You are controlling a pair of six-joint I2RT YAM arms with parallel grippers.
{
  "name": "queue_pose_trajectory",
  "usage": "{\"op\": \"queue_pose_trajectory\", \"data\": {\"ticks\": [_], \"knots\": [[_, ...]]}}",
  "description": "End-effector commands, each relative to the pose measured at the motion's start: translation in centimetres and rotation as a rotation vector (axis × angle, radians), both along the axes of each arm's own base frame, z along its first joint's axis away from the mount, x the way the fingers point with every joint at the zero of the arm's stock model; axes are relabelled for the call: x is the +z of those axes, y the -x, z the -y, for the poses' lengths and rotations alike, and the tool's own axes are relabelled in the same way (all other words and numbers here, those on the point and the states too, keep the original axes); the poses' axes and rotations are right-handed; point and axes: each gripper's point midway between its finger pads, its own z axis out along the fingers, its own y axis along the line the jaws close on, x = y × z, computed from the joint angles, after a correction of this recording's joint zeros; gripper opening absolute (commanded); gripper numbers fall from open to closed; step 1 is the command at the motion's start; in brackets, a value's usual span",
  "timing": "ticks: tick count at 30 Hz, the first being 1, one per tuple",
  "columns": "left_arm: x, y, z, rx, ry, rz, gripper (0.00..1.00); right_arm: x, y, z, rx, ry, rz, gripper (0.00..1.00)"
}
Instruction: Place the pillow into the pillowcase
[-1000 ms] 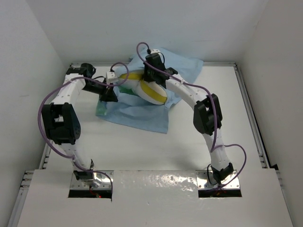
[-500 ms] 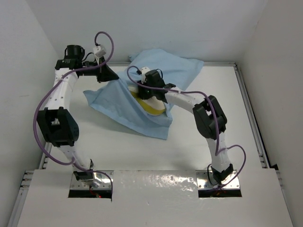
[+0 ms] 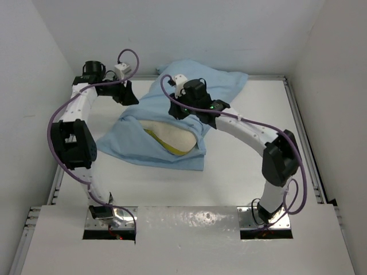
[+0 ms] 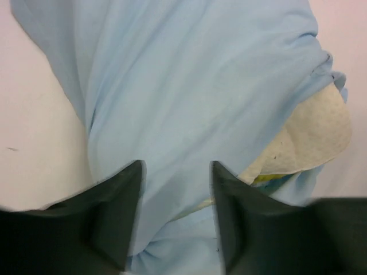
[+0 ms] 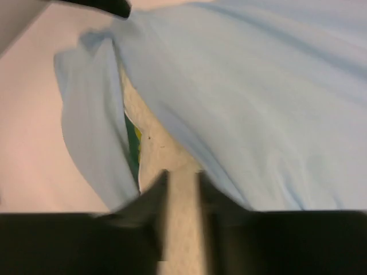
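The pillowcase (image 3: 146,112) lies rumpled across the far middle of the tabletop (image 3: 241,172), light blue face up; the pillow (image 3: 172,136) sits partly inside it — a cream end with a yellow band shows at the near-side opening. The left hand (image 3: 125,94) hovers near the far-left corner, fingers parted, holding nothing; the right hand (image 3: 184,110) hangs over the case's middle, blurred fingers slightly apart — nothing between them.
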Motion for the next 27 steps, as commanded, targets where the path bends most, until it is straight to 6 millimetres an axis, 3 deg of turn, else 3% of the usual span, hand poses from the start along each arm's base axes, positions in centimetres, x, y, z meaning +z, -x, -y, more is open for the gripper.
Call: {"op": "queue_pose_trajectory", "data": {"ticks": [1, 4, 5, 6, 7, 8, 9, 10, 11, 12, 14, 19, 27], "knots": [[5.8, -0.2, -0.3, -0.045, -0.006, 0.152, 0.57, 0.0, 0.1, 2.1, -0.149, 0.0, -0.055, 0.01], [7.2, 4.1, 0.3, -0.151, -0.079, 0.126, 0.61, -1.2, 0.3, 4.1, -0.252, 0.06, -0.099, 0.03], [7.1, 5.0, 1.2, -0.22, -0.146, 0.157, 0.59, -1.5, 0.6, 4.4, -0.264, 0.061, -0.117, 0.15], [5.5, 6.0, 0.6, -0.235, -0.258, 0.119, 0.55, -1.7, 1.0, 4.4, -0.264, 0.054, -0.135, 0.37], [4.8, 8.1, 0.8, -0.284, -0.32, 0.084, 0.47, -1.0, 1.5, 4.5, -0.283, 0.014, -0.143, 0.47], [3.5, 9.5, 2.6, -0.388, -0.374, 0.09, 0.45, -2.3, 2.4, 5.2, -0.303, 0.015, -0.179, 0.56], [0.3, 11.8, 2.5, -0.439, -0.41, -0.002, 0.45, -2.4, 2.8, 5.5, -0.326, -0.006, -0.191, 0.67], [-0.6, 13.2, 2.9, -0.486, -0.416, -0.012, 0.48, -1.1, 3.1, 5.4, -0.346, -0.077, -0.184, 0.7], [-2.8, 15.0, 3.5, -0.552, -0.421, -0.056, 0.53, -2.7, 4.0, 6.1, -0.361, -0.07, -0.217, 0.73], [-3.6, 15.5, 3.3, -0.572, -0.45, -0.071, 0.56, -2.8, 4.4, 6.2, -0.386, -0.097, -0.237, 0.77], [-5.1, 15.8, 3.9, -0.612, -0.503, -0.07, 0.77, -3.6, 5.1, 6.7, -0.427, -0.118, -0.275, 0.76], [-8.2, 14.1, 4.9, -0.604, -0.579, 0.005, 1.0, -6.8, 6.5, 6.6, -0.473, -0.15, -0.398, 0.69], [-10.7, 9.5, 5.1, -0.433, -0.676, 0.128, 1.0, -9.0, 6.7, 5.9, -0.547, -0.222, -0.495, 0.64]]}}
